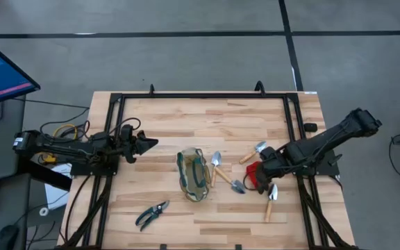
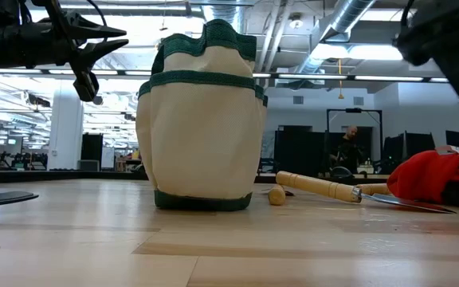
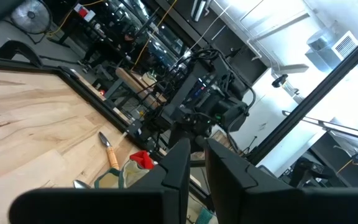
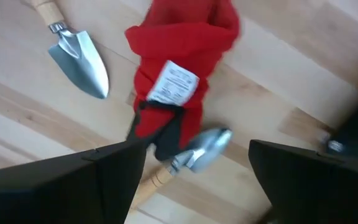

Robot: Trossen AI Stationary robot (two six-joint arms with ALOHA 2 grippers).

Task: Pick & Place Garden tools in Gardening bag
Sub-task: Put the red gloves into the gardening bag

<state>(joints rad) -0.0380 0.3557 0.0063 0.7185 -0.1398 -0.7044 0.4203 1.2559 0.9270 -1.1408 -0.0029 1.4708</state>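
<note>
The gardening bag (image 1: 193, 173) stands upright on its base at the table's middle and also shows in the low view (image 2: 202, 119). Several wooden-handled trowels (image 1: 217, 167) (image 1: 271, 201) lie flat to its right. A red cloth item (image 1: 252, 173) (image 4: 182, 56) with a white label lies among them. Pruning shears (image 1: 151, 214) lie near the front edge. My right gripper (image 1: 261, 175) (image 4: 194, 146) is open, low over the red item. My left gripper (image 1: 146, 144) (image 3: 196, 163) is shut and empty, raised left of the bag. My right gripper stands open with a finger (image 4: 114, 171) on either side of the red item's dark near end (image 4: 166, 134), coming from the table's right side and pointing almost straight down. I cannot tell whether the fingers touch it. The item lies on the table.
One trowel's silver blade (image 4: 197, 152) lies right beside the red item, between my right fingers. Another blade (image 4: 79, 59) lies a little off. A black frame (image 1: 207, 96) runs round the tabletop. Bare wood lies between the bag and the left arm.
</note>
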